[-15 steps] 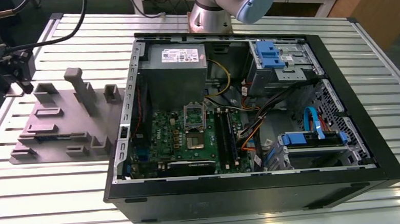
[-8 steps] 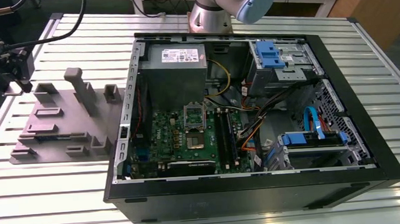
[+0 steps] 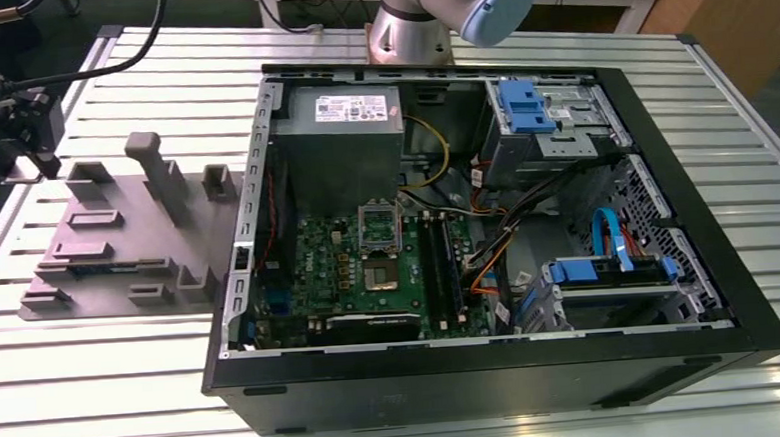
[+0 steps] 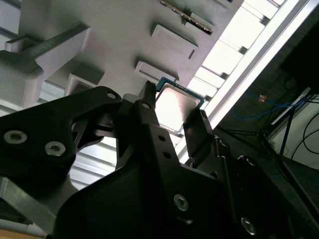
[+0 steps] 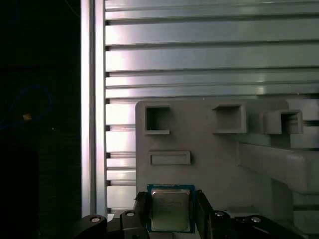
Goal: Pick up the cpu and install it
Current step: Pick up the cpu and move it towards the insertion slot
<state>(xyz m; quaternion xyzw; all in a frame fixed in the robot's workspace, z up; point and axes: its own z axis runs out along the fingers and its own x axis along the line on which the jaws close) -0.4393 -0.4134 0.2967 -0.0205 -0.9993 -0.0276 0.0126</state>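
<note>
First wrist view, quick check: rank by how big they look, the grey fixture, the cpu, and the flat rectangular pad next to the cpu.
1. grey fixture
2. cpu, helped by lying closest to the camera
3. rectangular pad

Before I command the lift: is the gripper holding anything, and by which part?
It appears to hold the cpu, with the gripper closed on two opposite side edges, over the grey fixture.
</note>
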